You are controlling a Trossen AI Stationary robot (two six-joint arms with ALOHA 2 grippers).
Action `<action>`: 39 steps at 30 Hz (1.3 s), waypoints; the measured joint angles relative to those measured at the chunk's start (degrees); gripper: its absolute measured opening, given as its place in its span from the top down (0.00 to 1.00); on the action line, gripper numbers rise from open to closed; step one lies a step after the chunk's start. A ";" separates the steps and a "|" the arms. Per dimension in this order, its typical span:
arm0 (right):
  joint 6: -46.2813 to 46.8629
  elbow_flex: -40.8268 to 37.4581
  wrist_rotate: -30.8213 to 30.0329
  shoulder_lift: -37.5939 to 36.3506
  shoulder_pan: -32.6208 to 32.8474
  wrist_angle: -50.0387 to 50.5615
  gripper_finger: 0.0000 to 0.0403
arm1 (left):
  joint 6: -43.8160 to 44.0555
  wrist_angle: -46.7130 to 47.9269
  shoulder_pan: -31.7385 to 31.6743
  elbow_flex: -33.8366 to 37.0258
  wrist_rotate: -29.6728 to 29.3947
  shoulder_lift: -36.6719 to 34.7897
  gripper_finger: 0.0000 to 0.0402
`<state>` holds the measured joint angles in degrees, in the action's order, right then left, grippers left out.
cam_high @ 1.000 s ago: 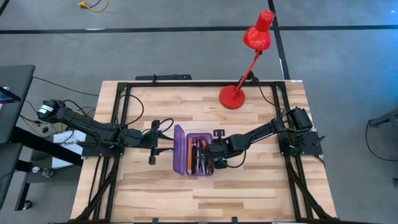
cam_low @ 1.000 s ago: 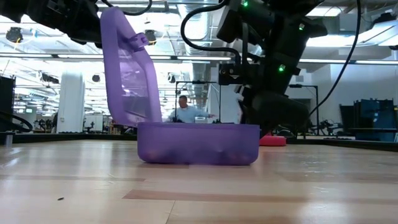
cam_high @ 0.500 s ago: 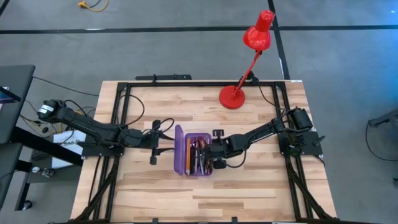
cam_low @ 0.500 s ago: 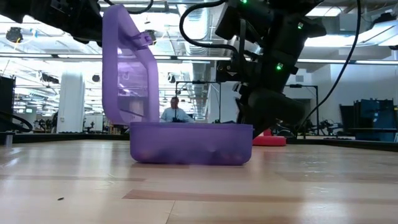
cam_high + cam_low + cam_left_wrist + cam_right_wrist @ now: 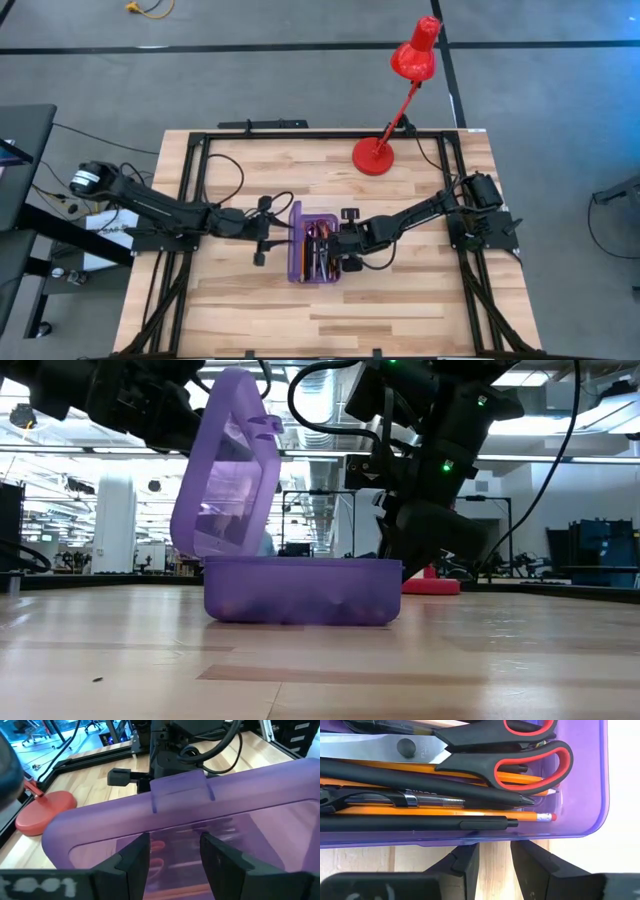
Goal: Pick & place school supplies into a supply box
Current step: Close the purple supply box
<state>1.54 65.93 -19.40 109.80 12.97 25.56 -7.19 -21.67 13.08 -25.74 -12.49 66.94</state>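
Right wrist view, one scissors (image 5: 485, 750), two pencils (image 5: 470, 813)

box (image 5: 316, 256): 1 | scissors (image 5: 485, 745): 1 pair | pencils (image 5: 520, 815): at least 2 | pens (image 5: 420, 824): about 3 | lamp (image 5: 395, 95): 1 | robot arms: 2

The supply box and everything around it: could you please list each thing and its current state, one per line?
supply box: on the table, holding the supplies.
lid: partly raised, leaning over the box.
scissors: lying closed inside the box.
pencils and pens: lying flat inside the box.
left gripper: open, fingers against the lid.
right gripper: only slightly open, at the box's outer wall.
lamp: standing at the table's far edge.
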 joint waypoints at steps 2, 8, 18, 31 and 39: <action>0.21 0.00 -0.11 0.00 0.00 0.02 0.74 | 0.15 -0.74 -0.36 0.00 0.20 0.68 0.60; 0.45 0.00 -0.20 0.00 0.00 0.04 0.74 | 0.34 -1.13 -0.45 0.00 0.21 0.76 0.60; 0.51 0.00 -1.72 0.00 0.00 -1.23 0.74 | 0.71 -3.00 -0.61 0.00 0.28 0.76 0.60; 2.09 0.00 -1.73 -0.02 0.00 0.37 0.74 | 2.70 -6.55 -1.44 -4.10 2.48 14.22 0.60; 5.50 0.07 -2.03 -3.69 0.52 4.74 0.74 | 2.68 -6.55 -3.10 -6.73 6.07 18.44 0.60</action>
<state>7.04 66.00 -21.43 106.10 13.50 30.30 -4.51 -28.22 9.98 -32.47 -6.41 85.38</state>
